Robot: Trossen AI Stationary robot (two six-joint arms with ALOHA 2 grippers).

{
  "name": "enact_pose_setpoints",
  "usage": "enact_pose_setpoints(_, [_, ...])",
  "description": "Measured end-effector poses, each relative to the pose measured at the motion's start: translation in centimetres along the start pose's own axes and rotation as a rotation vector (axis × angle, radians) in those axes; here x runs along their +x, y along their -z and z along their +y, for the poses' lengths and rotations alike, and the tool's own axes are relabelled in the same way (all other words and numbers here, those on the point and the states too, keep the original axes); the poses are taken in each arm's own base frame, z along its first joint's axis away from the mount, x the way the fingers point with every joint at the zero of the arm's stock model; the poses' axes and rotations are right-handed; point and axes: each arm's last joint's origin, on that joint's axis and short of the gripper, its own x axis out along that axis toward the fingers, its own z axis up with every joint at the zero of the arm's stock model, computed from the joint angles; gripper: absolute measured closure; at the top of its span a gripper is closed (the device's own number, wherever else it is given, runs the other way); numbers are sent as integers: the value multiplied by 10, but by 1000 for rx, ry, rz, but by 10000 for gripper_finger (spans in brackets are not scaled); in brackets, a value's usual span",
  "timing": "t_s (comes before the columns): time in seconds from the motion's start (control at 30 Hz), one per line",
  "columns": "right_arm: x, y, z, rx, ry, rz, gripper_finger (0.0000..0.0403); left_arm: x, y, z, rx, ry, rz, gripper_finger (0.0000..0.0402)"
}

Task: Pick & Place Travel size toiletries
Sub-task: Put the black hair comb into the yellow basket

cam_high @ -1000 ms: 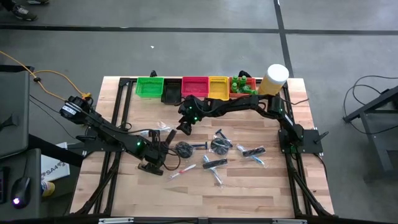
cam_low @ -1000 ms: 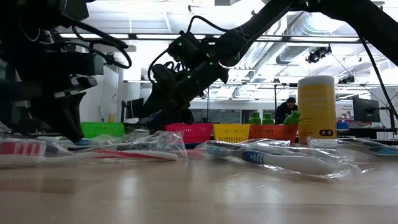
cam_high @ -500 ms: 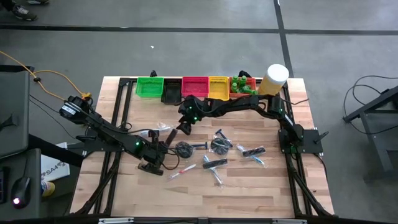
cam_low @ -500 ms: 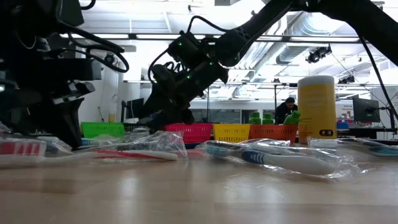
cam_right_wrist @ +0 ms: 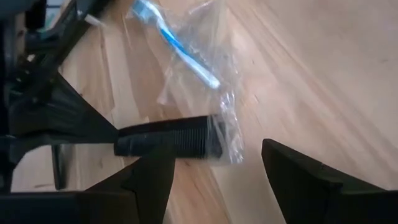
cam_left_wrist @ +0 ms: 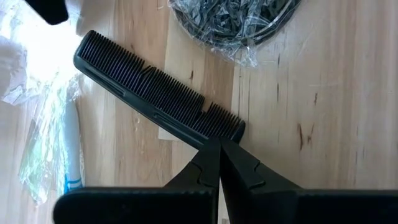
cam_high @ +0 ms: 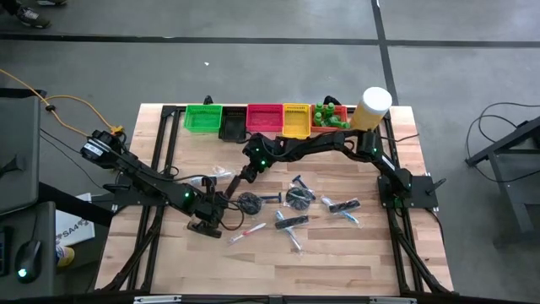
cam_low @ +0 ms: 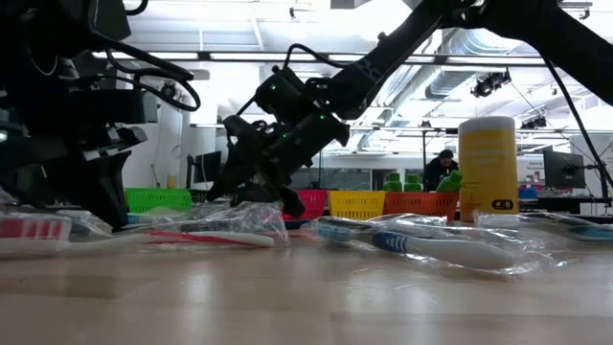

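Observation:
A black comb (cam_left_wrist: 155, 93) lies flat on the wood (cam_high: 229, 189). My left gripper (cam_left_wrist: 214, 149) is shut, with its tips at the comb's long edge. My right gripper (cam_right_wrist: 217, 174) is open and slants down just over the same comb (cam_right_wrist: 168, 143), one finger on each side and clear of it. It hangs low in the low view (cam_low: 251, 187). A wrapped blue toothbrush (cam_right_wrist: 177, 46) lies beyond the comb. A wrapped dark disc (cam_left_wrist: 236, 25) lies beside it (cam_high: 249, 201). My left gripper's shut fingertips meet the comb's plain long edge near one end (cam_left_wrist: 210, 135), slanting down across it. Whether they pinch that edge or only rest against it, I cannot tell. The comb lies flat on the table.
Green (cam_high: 202, 116), black (cam_high: 234, 124), red (cam_high: 263, 118), yellow (cam_high: 295, 119) and orange (cam_high: 329, 118) bins line the far edge. A pale-yellow cylinder (cam_high: 374, 105) stands at their right. More wrapped items, a disc (cam_high: 298, 196), a comb (cam_high: 291, 221) and toothbrushes (cam_high: 342, 207), are scattered mid-table.
My right gripper has sunk toward the table and the comb beside my left gripper, rolling about its own axis as it came; its fingers stay equally wide apart. The comb and the other items lie as before.

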Motion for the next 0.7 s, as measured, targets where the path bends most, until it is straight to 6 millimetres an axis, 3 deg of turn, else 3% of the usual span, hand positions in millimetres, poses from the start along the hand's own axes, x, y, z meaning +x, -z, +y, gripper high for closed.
enact_pose_setpoints(0.7, [19,12,-1,32,-36,2,169,6,-5,11,-24,-23,7,401])
